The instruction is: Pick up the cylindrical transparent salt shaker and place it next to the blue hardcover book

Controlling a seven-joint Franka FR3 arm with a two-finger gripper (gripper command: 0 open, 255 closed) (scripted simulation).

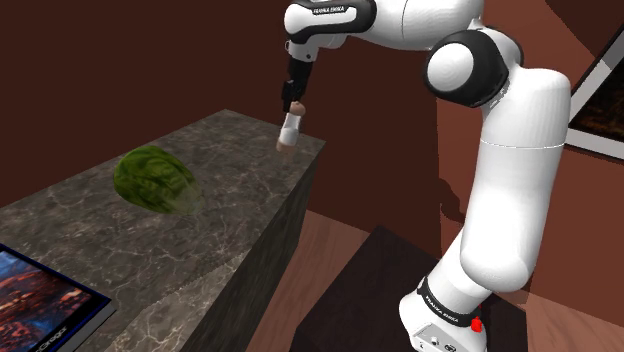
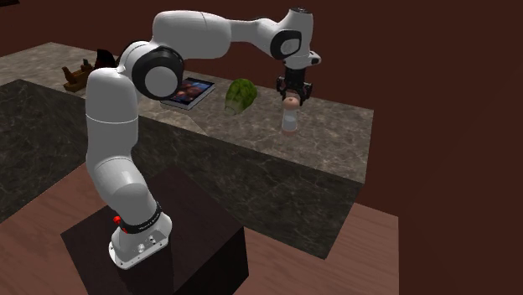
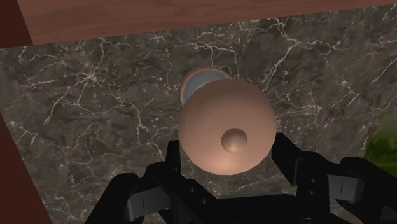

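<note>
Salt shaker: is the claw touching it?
Touching. In the wrist view the claw clasps the salt shaker by its brown cap, with a finger against each side and no gap.

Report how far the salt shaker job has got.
Done: the fingers clasp the salt shaker by its brown cap, at the counter corner. In hand: the lift; whether it is clear of the counter I cannot tell. Left: carrying it past the green leafy ball and setting it beside the book.
</note>
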